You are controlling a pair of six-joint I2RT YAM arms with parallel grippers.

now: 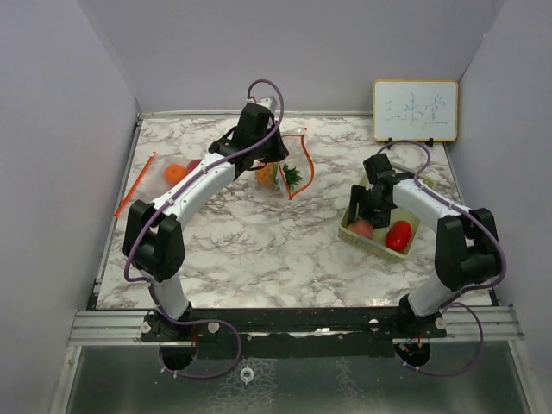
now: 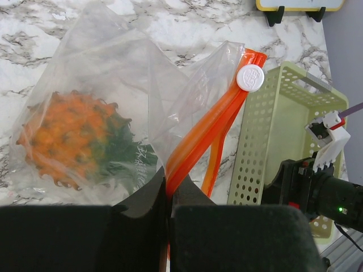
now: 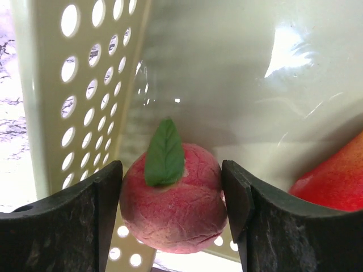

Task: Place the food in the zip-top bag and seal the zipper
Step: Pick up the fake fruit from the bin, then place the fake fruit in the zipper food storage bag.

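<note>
Now the peach (image 3: pixel 176 218) sits low in the frame, inside the basket (image 3: pixel 85 113), exactly between the fingers of the right gripper (image 3: pixel 172 175); firm grip or not, I cannot tell. The left gripper (image 2: pixel 168 198) pinches the bag (image 2: pixel 113 68) edge, upper centre in the overhead view.

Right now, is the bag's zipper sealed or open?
Open: the two orange zipper strips split apart below the white slider; the left gripper pinches one strip.

1. Red fruit (image 3: pixel 334 181) runs off my right wrist view's edge.
2. From above, my left arm (image 1: pixel 207 177) covers part of the zip-top bag (image 1: pixel 296 164).
3. Whiteboard (image 1: pixel 415 110) writing is too small to read.
</note>
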